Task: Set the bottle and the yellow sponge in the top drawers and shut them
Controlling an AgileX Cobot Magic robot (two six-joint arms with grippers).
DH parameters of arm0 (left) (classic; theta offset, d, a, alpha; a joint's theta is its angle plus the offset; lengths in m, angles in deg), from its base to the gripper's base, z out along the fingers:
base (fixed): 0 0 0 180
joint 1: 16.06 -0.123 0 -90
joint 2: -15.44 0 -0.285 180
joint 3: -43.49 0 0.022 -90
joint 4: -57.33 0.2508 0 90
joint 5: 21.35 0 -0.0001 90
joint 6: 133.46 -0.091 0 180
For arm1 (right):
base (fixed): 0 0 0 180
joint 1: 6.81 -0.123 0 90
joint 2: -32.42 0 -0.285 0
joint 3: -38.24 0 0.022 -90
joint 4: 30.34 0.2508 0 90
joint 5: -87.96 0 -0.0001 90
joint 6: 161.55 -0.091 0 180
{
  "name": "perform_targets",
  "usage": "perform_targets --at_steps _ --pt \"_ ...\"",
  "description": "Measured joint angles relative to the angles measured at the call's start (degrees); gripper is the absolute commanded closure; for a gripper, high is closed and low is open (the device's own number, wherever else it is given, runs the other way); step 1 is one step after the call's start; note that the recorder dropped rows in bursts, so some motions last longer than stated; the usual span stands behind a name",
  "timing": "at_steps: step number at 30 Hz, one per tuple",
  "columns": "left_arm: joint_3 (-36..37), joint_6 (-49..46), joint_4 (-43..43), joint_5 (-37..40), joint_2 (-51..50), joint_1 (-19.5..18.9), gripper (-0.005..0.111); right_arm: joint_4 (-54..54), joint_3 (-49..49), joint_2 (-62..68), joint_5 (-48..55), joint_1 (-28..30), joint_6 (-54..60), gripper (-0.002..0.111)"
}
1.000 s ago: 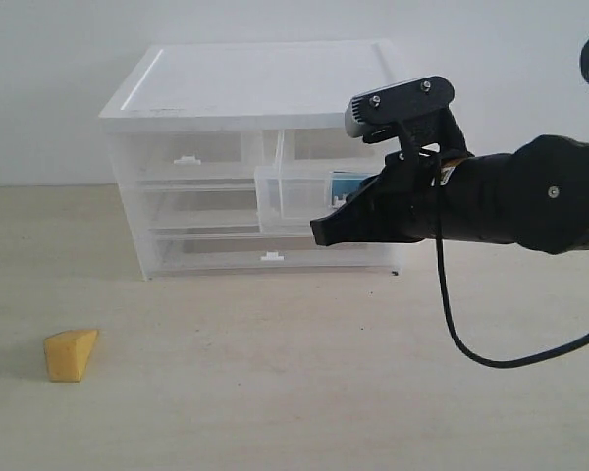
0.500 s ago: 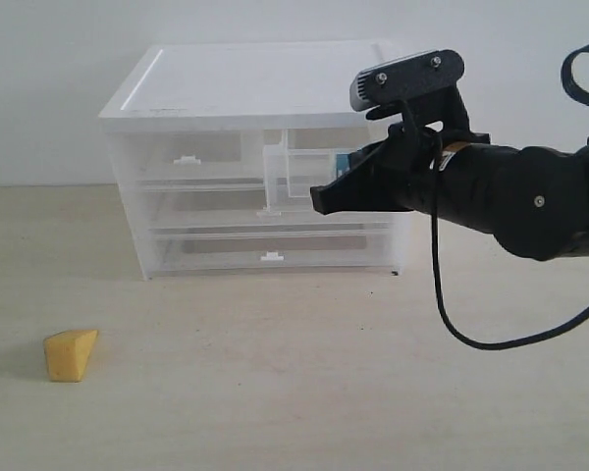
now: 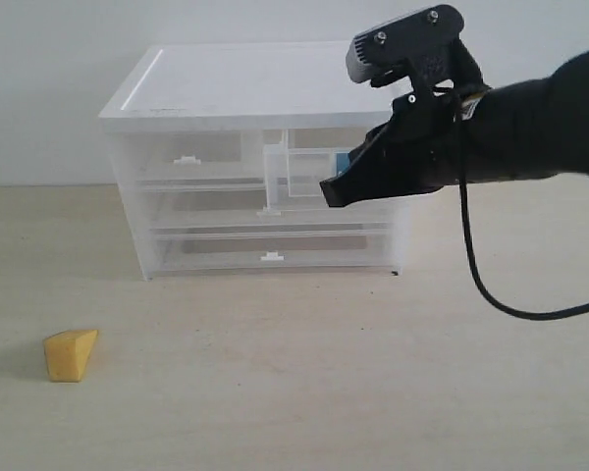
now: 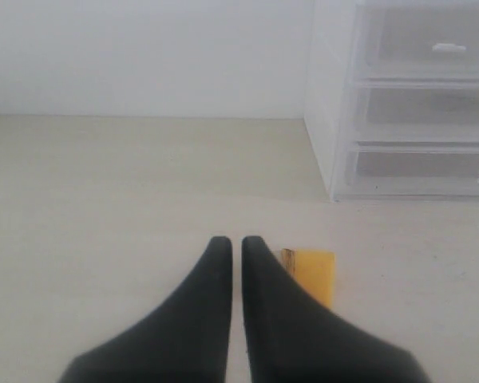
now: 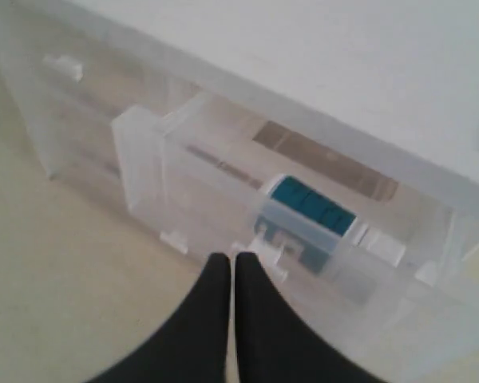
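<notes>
The bottle (image 5: 307,211) lies on its side inside the right top drawer (image 5: 140,159), white with a teal label. That drawer (image 3: 275,182) sticks partly out of the white-topped cabinet (image 3: 255,83). A sliver of the bottle (image 3: 342,163) shows behind my right gripper (image 3: 327,193). The right gripper (image 5: 230,257) is shut and empty, its tips just in front of the drawer's front. The left top drawer (image 3: 186,158) is shut. The yellow sponge (image 3: 71,354) lies on the table at front left. My left gripper (image 4: 233,239) is shut, hovering well above the table, back from the sponge (image 4: 313,274).
Two full-width drawers (image 3: 270,257) below are shut. The cabinet (image 4: 415,96) stands against a white wall. The right arm's black cable (image 3: 491,294) hangs down over the table. The beige table (image 3: 275,392) stretches in front of the cabinet.
The right top drawer has slid farther into the cabinet with the bottle in it. My right gripper has since risen and tilted down in front of it. The sponge has not moved.
</notes>
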Motion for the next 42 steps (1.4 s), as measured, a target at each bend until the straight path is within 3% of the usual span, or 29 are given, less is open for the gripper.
perform_targets --at_steps 2,4,12,19,42 --pt "0.0 0.0 0.0 0.0 0.0 0.0 0.102 -0.7 -3.5 -0.4 12.7 1.3 1.5 0.108" --pt "0.0 0.0 0.0 0.0 0.0 0.0 0.102 -0.9 -4.3 -0.2 18.9 2.4 1.9 0.108" --pt "0.0 0.0 0.0 0.0 0.0 0.0 0.102 4.8 -4.6 4.2 26.6 3.5 9.8 0.108" --pt "0.0 0.0 0.0 0.0 0.0 0.0 0.102 8.1 -4.6 9.0 15.7 3.6 14.3 0.108" --pt "0.0 0.0 0.0 0.0 0.0 0.0 0.102 8.3 -5.2 16.2 -14.8 3.8 14.6 0.108"
